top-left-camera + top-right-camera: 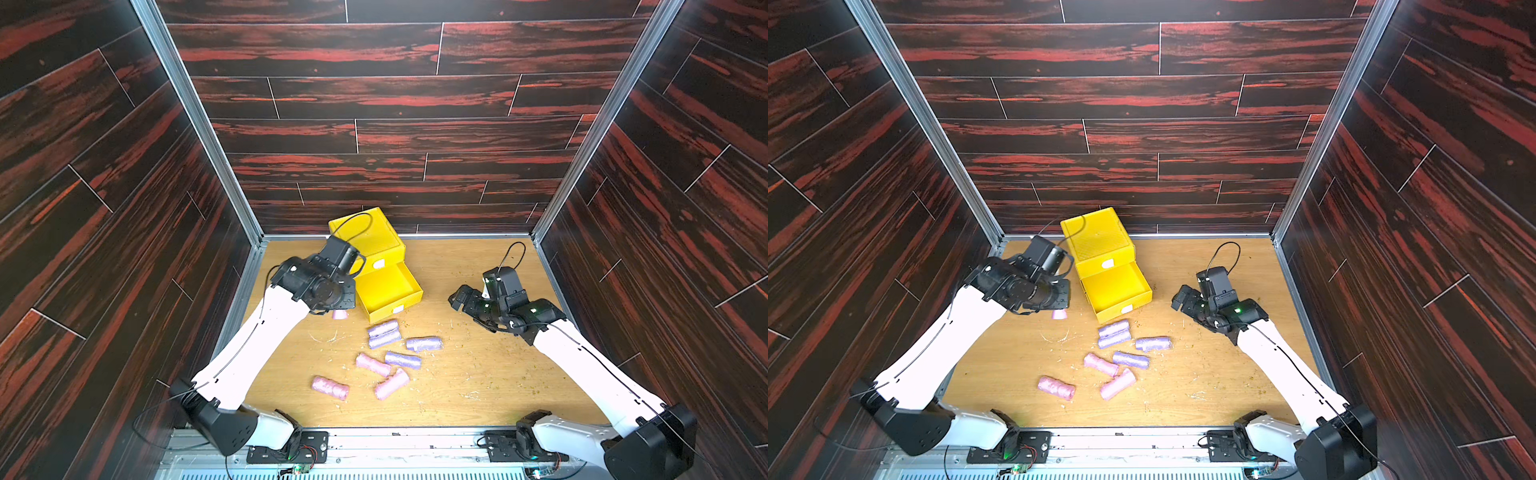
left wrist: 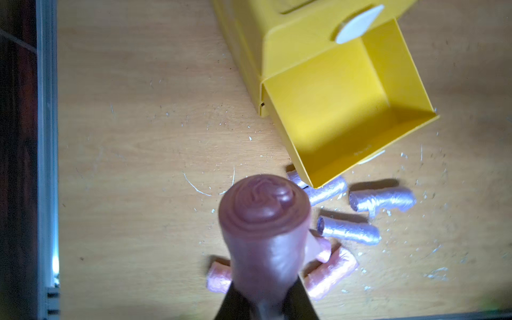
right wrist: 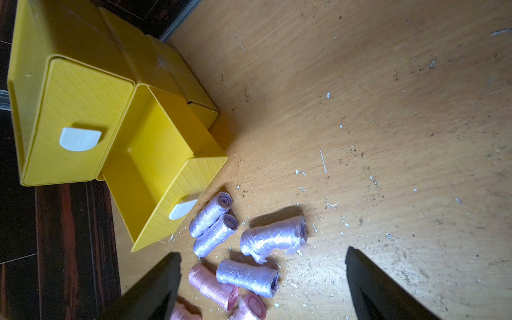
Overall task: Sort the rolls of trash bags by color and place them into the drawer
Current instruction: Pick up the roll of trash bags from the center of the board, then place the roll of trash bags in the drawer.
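Now | we see left gripper clamped on pink roll, lifted near the open yellow drawer | right gripper spread wide, empty, over lavender rolls

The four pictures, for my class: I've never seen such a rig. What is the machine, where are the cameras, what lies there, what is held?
A robot with two white-and-black arms, each ending in a two-fingered gripper. Two pictures look down from overhead; two come from wrist cameras. On the wooden table are a bright yellow plastic drawer chest, one drawer pulled open and empty, four lavender crinkly plastic rolls and three pink rolls. The left gripper is shut on a fourth pink roll; the right gripper is open, empty.
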{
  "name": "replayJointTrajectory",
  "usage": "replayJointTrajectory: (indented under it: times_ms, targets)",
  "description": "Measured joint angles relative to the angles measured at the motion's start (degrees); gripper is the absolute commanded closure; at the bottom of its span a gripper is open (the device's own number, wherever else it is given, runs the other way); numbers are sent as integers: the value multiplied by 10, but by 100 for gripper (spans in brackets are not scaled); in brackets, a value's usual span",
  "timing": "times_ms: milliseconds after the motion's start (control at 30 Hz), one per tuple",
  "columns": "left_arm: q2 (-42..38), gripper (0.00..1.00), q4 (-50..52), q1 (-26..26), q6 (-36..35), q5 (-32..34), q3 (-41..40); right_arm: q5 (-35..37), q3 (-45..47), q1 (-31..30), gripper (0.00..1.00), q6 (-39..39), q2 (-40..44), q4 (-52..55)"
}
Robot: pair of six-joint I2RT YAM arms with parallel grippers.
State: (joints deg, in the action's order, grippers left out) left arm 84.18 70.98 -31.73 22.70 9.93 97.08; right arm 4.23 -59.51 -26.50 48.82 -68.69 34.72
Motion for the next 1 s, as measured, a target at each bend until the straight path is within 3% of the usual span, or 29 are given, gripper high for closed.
replayJointTrajectory:
  times_ms: [267, 467, 767, 1000]
  targets:
    - [96, 88, 0, -17, -264, 4, 137, 12, 0, 0, 3, 0, 0, 7]
    - [195, 87, 3, -26, -407, -24, 232, 18, 0, 2, 3, -1, 0, 14]
    - [343, 82, -38, -72, -502, 33, 261, 25, 0, 9, 3, -7, 1, 19]
    - [365, 82, -115, -75, -522, 119, 231, 25, 0, 11, 3, -10, 3, 19]
